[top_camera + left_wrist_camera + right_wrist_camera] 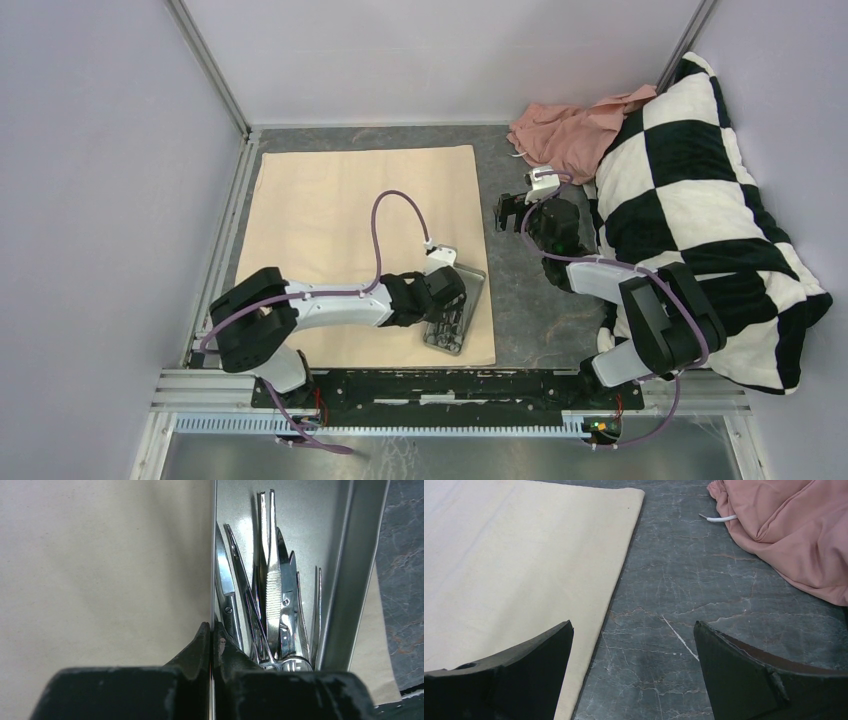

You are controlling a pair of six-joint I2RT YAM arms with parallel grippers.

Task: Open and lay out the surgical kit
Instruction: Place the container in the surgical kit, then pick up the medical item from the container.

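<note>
The flat beige cloth wrap (350, 220) lies spread on the grey stone-like table (674, 580). On its near right corner sits the small rectangular steel tray (345, 580), with the slim silver scissor-handled instruments (272, 595) heaped inside. The left gripper (212, 640) is clenched on one long wall of the tray (the thin wall stands between the two black fingers (197, 650)), and the instruments lie just beside them. The right gripper (633, 625) hangs with its jaws released above the table, beside the cloth's right edge and near a crumpled pink fabric (784, 535).
</note>
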